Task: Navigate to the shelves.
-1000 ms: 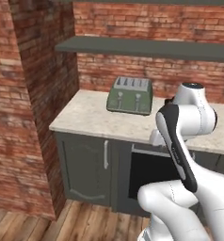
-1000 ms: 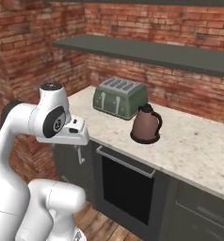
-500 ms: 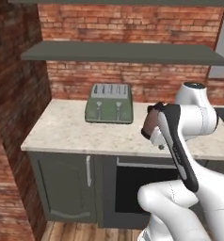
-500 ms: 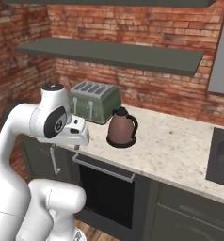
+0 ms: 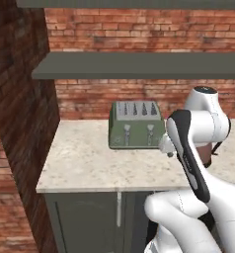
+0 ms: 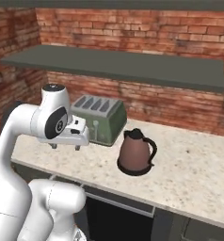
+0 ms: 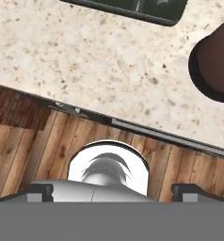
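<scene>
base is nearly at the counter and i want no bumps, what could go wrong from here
1. The tool hangs just short of the countertop edge, with bare counter between it and the toaster. Driving further forward could push it into the toaster.
2. The kettle stands just right of the arm; a swing that way could knock it.
3. The lower of the shelves juts out over the counter, so raising the arm could strike it.

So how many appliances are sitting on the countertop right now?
2. A green toaster stands toward the back by the brick wall, under the shelves. A brown kettle sits nearer the counter's front, apart from the toaster. More may lie beyond the frame.
</scene>
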Robot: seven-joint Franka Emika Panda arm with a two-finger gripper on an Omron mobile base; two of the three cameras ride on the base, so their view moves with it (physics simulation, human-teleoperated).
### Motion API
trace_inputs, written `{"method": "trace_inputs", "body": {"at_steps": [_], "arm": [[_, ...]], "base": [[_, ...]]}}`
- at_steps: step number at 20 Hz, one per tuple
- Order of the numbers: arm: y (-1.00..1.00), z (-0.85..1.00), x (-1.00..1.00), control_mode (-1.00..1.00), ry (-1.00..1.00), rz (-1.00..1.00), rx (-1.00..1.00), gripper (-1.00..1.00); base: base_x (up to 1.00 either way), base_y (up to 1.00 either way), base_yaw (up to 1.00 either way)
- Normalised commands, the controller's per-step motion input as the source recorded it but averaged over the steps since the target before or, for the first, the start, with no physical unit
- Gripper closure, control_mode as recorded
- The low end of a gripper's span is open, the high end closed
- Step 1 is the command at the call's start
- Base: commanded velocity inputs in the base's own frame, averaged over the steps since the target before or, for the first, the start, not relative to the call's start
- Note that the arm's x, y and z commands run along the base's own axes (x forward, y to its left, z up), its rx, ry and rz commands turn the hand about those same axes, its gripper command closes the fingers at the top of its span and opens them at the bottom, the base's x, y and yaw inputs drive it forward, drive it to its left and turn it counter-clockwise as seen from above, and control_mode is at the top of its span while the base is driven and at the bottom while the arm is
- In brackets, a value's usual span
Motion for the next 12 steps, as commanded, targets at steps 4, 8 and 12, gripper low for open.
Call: {"method": "trace_inputs", "body": {"at_steps": [4,8,12], "arm": [[0.00,0.00,0.00,1.00,0.00,0.00,0.00,-1.00],[0.00,0.00,0.00,1.00,0.00,0.00,0.00,-1.00],[0.00,0.00,0.00,1.00,0.00,0.00,0.00,-1.00]], "base": [[0.88,0.47,-0.14],[0.85,0.19,-0.12],[0.78,0.01,-0.11]]}}
